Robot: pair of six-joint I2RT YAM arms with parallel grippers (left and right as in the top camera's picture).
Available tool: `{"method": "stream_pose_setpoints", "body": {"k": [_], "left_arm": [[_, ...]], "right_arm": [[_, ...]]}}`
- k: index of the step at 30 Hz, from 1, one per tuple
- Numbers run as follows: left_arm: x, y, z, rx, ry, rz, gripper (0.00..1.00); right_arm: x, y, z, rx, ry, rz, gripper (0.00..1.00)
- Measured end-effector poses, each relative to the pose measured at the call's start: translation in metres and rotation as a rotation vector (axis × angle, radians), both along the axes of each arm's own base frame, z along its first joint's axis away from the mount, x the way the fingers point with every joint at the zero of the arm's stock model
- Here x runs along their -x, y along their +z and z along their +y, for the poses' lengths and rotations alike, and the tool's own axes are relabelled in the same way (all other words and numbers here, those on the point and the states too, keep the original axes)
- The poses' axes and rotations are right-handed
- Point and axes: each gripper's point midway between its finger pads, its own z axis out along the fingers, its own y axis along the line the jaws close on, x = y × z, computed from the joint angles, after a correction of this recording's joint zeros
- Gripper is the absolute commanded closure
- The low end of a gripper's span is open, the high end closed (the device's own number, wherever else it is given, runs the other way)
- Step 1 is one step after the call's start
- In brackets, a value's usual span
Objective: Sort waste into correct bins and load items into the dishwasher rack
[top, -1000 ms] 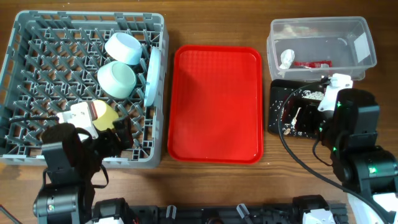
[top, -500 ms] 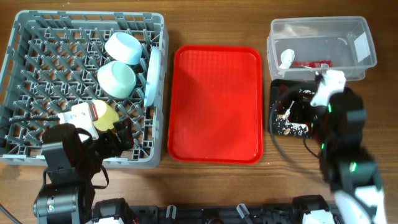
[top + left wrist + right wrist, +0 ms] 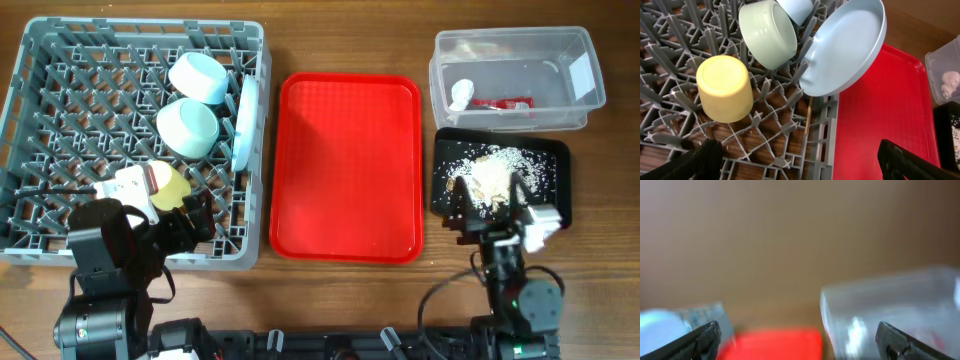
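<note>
The grey dishwasher rack point(image 3: 60, 90) holds a pale blue bowl point(image 3: 198, 77), a pale green bowl point(image 3: 188, 126), the plate point(image 3: 244, 122) standing on edge, and the yellow cup point(image 3: 168, 186). In the left wrist view the cup point(image 3: 725, 95), green bowl point(image 3: 767, 32), plate point(image 3: 845, 50) and a thin chopstick point(image 3: 808, 116) show. The fork is not seen. My left gripper point(image 3: 190, 222) point(image 3: 802, 162) is open and empty over the rack's front right corner. The clear tub point(image 3: 515, 50) holds the napkin point(image 3: 460, 94) and the red packet point(image 3: 503, 102). The black tray point(image 3: 555, 160) holds rice crumbs point(image 3: 490, 172). My right gripper point(image 3: 492, 212) point(image 3: 800, 340) is open and empty at the black tray's front edge.
The red serving tray point(image 3: 348, 165) lies between the rack and the bins, with nothing on it. The right wrist view is blurred and shows the clear tub point(image 3: 890, 310) and the red tray point(image 3: 775, 342) far ahead. The right arm's cable loops at the table's front edge point(image 3: 440, 300).
My right arm has drawn back from over the black tray toward the table's front edge, uncovering the rice crumbs in the tray. The left arm has not moved.
</note>
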Motion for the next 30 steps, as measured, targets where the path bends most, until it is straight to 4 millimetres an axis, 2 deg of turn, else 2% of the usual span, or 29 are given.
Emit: {"method": "stream_pose_setpoints", "body": {"k": [2,27,29,30], "left_arm": [[0.000,0.000,0.000,0.000,0.000,0.000,0.00],[0.001,0.001,0.000,-0.001,-0.001,-0.005,0.00],[0.007,0.007,-0.005,-0.026,-0.026,-0.065,0.00],[0.004,0.011,-0.009,-0.042,-0.047,-0.155,0.00]], "right_arm": [[-0.003,-0.037,0.000,0.029,-0.001,0.135,0.00],[-0.003,-0.035,0.000,0.038,-0.002,0.129,0.00],[-0.003,-0.035,0.000,0.038,-0.002,0.129,0.00],[-0.003,-0.035,0.000,0.039,-0.002,0.129,0.00]]}}
